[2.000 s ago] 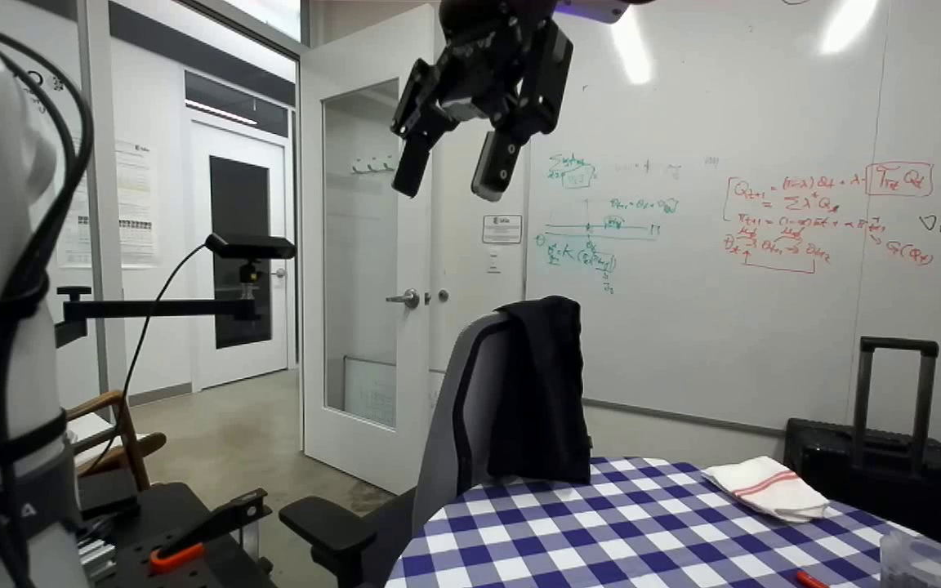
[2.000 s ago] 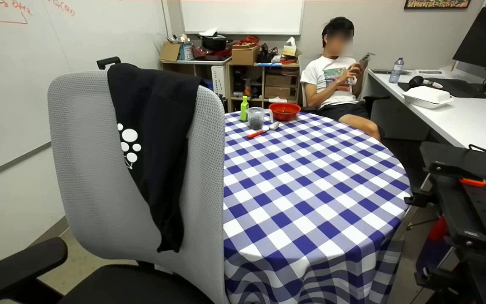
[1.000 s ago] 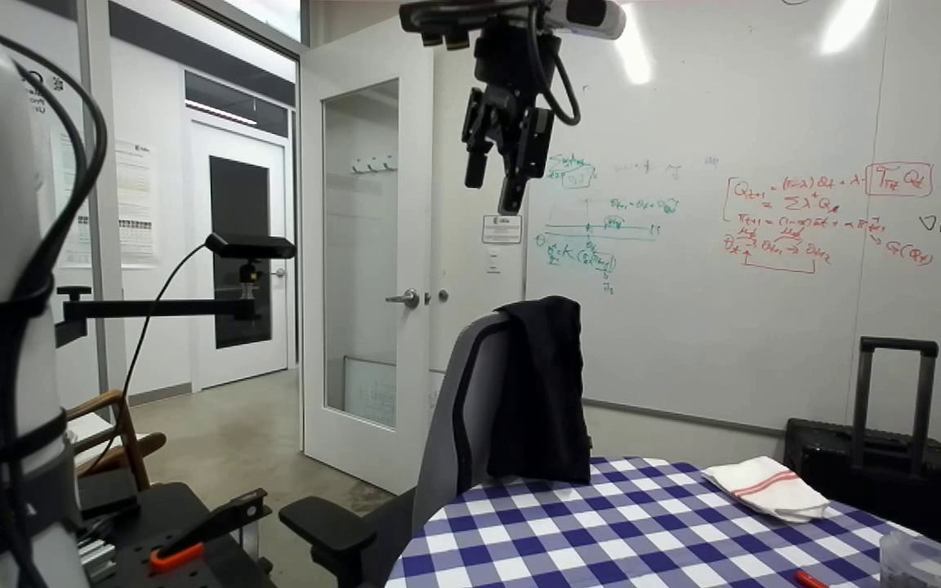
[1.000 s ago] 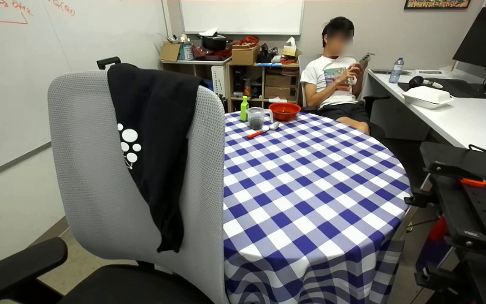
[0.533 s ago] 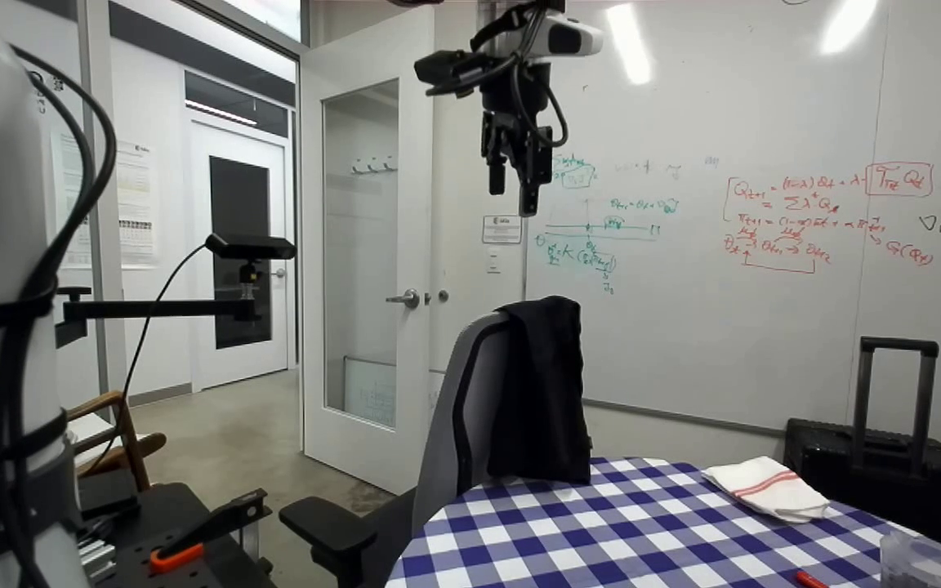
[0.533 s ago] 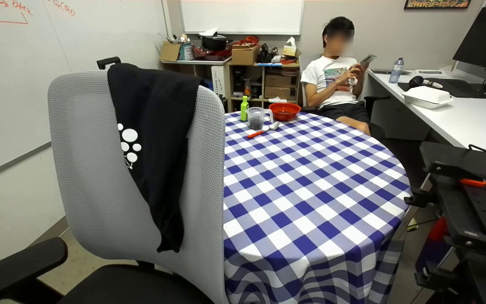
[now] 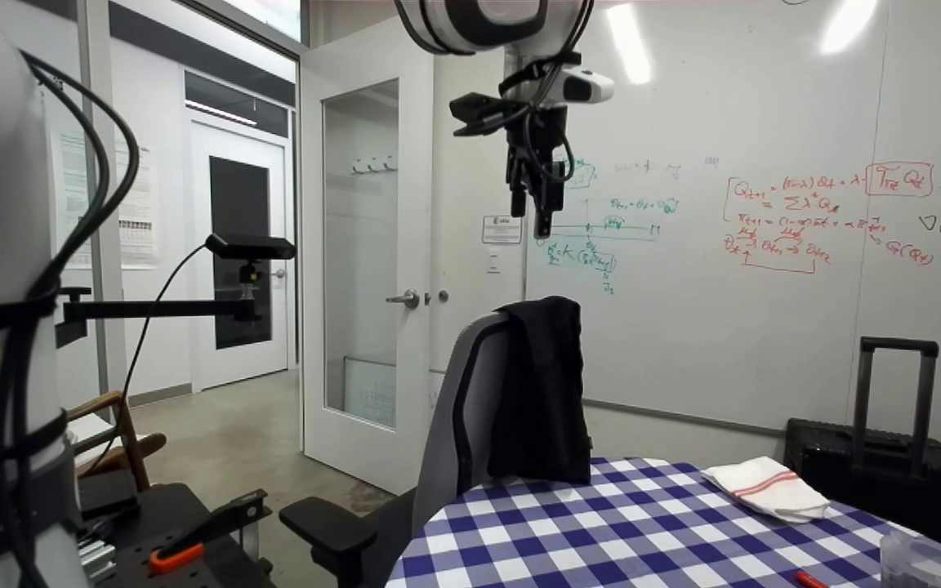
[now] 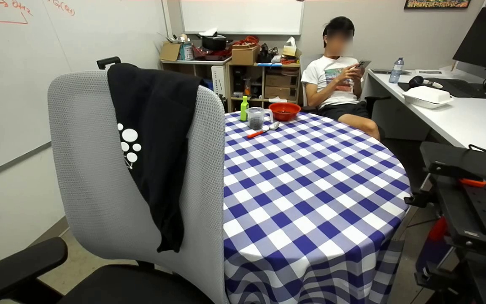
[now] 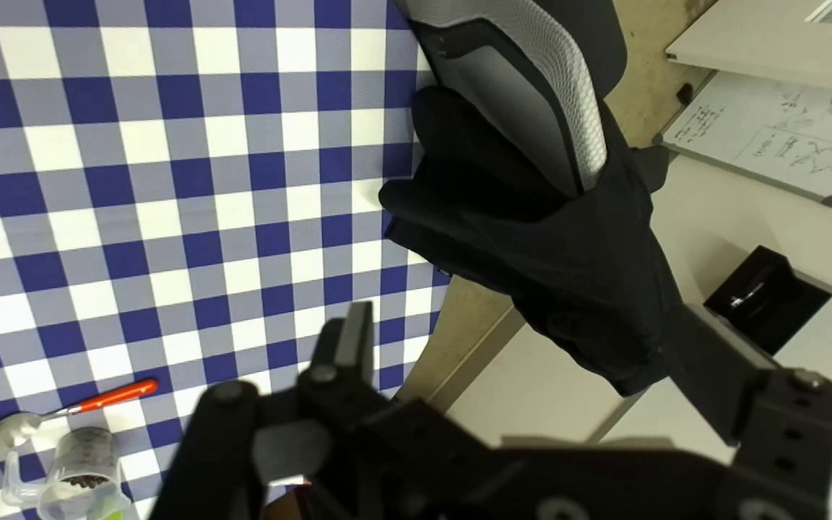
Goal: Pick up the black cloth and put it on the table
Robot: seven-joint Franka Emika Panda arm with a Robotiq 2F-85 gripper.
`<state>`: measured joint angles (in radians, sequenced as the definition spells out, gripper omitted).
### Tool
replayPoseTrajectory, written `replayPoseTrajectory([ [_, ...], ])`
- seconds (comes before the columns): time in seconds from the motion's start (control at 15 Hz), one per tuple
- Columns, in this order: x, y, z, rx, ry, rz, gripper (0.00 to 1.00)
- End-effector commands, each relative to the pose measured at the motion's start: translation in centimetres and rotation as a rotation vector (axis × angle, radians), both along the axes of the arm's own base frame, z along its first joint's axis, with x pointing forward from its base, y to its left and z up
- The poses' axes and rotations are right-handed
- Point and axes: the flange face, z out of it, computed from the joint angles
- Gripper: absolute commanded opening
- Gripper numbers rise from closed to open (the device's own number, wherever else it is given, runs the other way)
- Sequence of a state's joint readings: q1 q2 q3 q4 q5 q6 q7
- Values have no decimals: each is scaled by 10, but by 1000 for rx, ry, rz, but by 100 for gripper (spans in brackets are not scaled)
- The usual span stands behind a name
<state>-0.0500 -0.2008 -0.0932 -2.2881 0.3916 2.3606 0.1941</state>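
The black cloth [image 7: 540, 392] hangs over the top of the grey office chair's back; in an exterior view its other side [image 8: 154, 126] shows white dots. In the wrist view the cloth [image 9: 568, 260] drapes over the chair top. The table [image 8: 302, 181] with the blue-and-white checkered cloth stands beside the chair, and also shows in the wrist view [image 9: 206, 180]. My gripper [image 7: 531, 224] points down above the chair top, apart from the cloth. In the wrist view the gripper's fingers [image 9: 521, 325] are wide apart with nothing held. One finger overlaps the cloth's edge in the picture.
The grey office chair [image 8: 82, 169] borders the table. A folded white towel [image 7: 769, 488], a measuring cup [image 8: 256, 119], a red-handled spoon [image 8: 262, 131], a green bottle [image 8: 244, 109] and a red bowl [image 8: 284, 112] are on the table. A seated person [image 8: 333, 82] is behind it.
In an exterior view my gripper has swung right and away from the camera, turned to point mostly down, and lowered toward the chair top. The cloth and chair have not moved.
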Motion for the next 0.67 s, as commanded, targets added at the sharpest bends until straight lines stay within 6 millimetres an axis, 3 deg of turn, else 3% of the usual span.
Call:
replayPoseTrajectory([
  [0.0,57,0,-10,86,26,-120,100],
  [0.27,92,13,-9,192,33,-188,100],
  [0.33,72,6,-14,140,32,-162,100],
  [0.6,87,11,-14,162,30,-174,100],
])
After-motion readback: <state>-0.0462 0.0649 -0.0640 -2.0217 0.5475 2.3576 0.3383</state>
